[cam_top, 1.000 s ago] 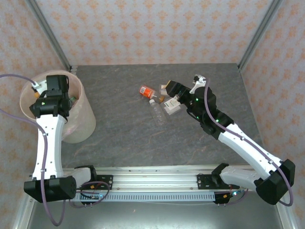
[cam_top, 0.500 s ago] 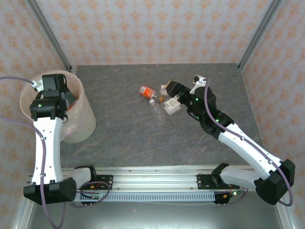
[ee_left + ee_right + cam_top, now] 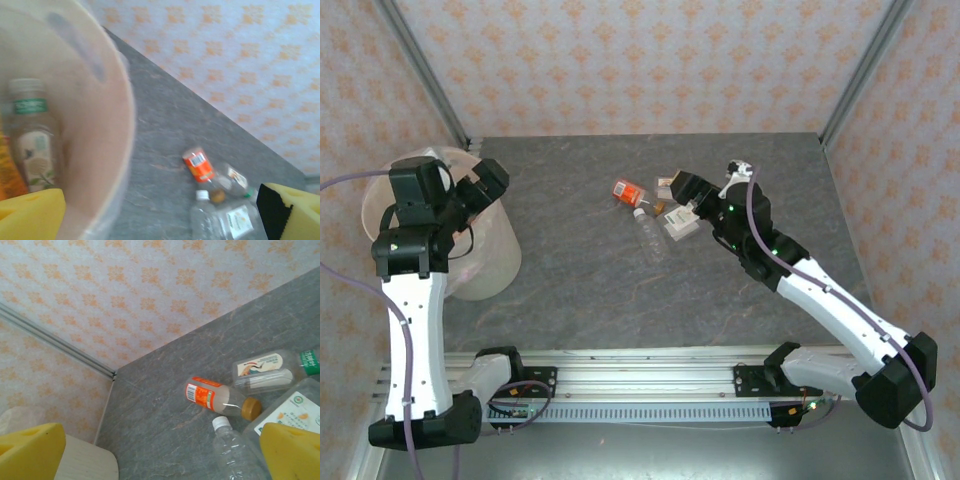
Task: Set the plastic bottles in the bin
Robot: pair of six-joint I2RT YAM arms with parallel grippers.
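The bin (image 3: pixel 488 258) stands at the table's left; inside it I see a green-labelled bottle (image 3: pixel 31 137) against the bin's wall (image 3: pixel 107 120). My left gripper (image 3: pixel 486 186) hangs open over the bin's right rim, and my left gripper (image 3: pixel 160 220) has nothing between its yellow pads (image 3: pixel 30 217). Mid-table lie an orange-labelled bottle (image 3: pixel 628 191), a clear white-capped bottle (image 3: pixel 651 236) and a white-labelled bottle (image 3: pixel 680 226). My right gripper (image 3: pixel 672 198) hovers open high above the table. In the right wrist view the orange-labelled bottle (image 3: pixel 215 396), white-capped bottle (image 3: pixel 232 445) and a green-capped bottle (image 3: pixel 272 370) lie ahead of my right gripper (image 3: pixel 160 455).
Patterned walls and metal corner posts (image 3: pixel 420 70) close in the grey stone-look table (image 3: pixel 580 280). The rail (image 3: pixel 640 385) with both arm bases runs along the near edge. Bare tabletop lies between the bin and the bottles.
My left arm has risen out of the bin and swung its gripper right, over the rim, facing the bottles. The right arm and the bottles have not moved.
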